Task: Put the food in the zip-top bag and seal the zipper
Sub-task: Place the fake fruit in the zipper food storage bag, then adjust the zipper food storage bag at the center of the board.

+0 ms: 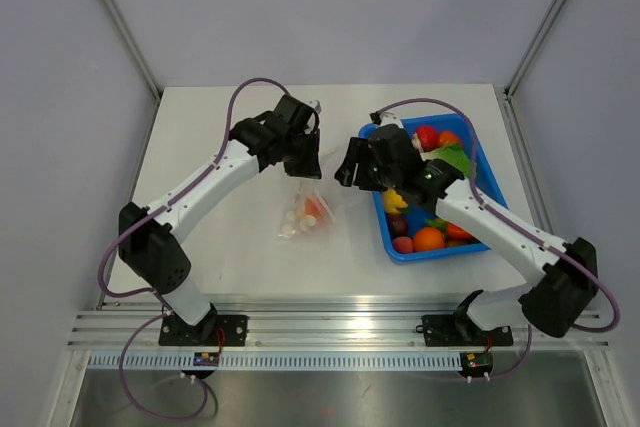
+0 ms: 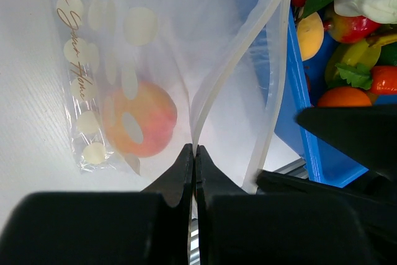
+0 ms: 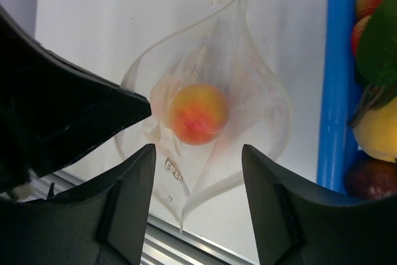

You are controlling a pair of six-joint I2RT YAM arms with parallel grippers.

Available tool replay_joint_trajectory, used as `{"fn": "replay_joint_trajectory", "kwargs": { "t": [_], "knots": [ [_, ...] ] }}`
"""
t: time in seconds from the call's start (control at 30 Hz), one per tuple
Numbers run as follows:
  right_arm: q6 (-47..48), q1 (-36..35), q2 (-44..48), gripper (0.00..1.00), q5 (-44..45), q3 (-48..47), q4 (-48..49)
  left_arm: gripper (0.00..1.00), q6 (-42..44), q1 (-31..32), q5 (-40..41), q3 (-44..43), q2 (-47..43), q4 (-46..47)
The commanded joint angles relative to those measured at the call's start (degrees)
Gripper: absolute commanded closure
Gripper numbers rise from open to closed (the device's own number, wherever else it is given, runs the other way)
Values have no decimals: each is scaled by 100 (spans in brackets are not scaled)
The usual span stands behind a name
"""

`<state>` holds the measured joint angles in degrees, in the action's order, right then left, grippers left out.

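Bag [image 3: 251, 107] mouth gapes below right gripper [image 3: 198, 153], jaws apart, empty; left gripper [image 2: 193, 150] clamps zipper [image 2: 240, 49]; food [image 1: 430, 238] at 3 o'clock.

The zip-top bag [image 3: 263, 85] is thin clear film, glossy and creased; the peach [image 3: 198, 114] inside looks smooth matt plastic; the tray [image 3: 338, 91] at three o'clock shines, hard blue plastic.

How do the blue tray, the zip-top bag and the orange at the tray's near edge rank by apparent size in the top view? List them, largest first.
1. blue tray, clearly the largest.
2. zip-top bag, crumpled, well smaller than the tray.
3. orange, the smallest.
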<state>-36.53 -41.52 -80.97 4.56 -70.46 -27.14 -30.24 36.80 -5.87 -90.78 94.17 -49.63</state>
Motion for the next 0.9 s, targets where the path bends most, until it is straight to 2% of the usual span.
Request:
{"fn": "replay_joint_trajectory", "kwargs": {
  "t": [0.0, 0.13, 0.27, 0.37, 0.43, 0.5, 0.53, 0.6, 0.63, 0.73, 0.87],
  "knots": [
    [41, -41, 757, 37, 755, 155, -212, 100, 62, -23, -160, -221, -74, 217],
    [164, 56, 846, 37, 1056, 199, -722, 100, 71, -32, -230, -352, -48, 199],
    [348, 82, 522, 17, 768, 129, -768, 100, 106, -23, -248, -484, -30, 138],
    [384, 91, 57, 16, 827, -73, -767, 100, 115, -32, -204, -554, -48, 76],
    [393, 152, -138, 19, 810, -117, -706, 100, 123, -32, -187, -563, -57, 50],
    [331, 240, -314, 27, 670, -109, -521, 100, 158, -41, -143, -581, -65, -20],
    [305, 293, -340, 46, 661, -83, -477, 100, 176, -50, -99, -581, -92, -56],
    [217, 433, -314, 68, 696, -21, -346, 100, 220, -85, -55, -563, -109, -126],
    [199, 538, -279, 86, 661, 31, -284, 100, 272, -146, 32, -555, -153, -205],
    [234, 662, -288, 100, 617, 32, -249, 100, 343, -269, 208, -546, -250, -372],
    [235, 671, -384, 100, 240, -82, -117, 100, 396, -366, 359, -765, -391, -513]
  ]
}}
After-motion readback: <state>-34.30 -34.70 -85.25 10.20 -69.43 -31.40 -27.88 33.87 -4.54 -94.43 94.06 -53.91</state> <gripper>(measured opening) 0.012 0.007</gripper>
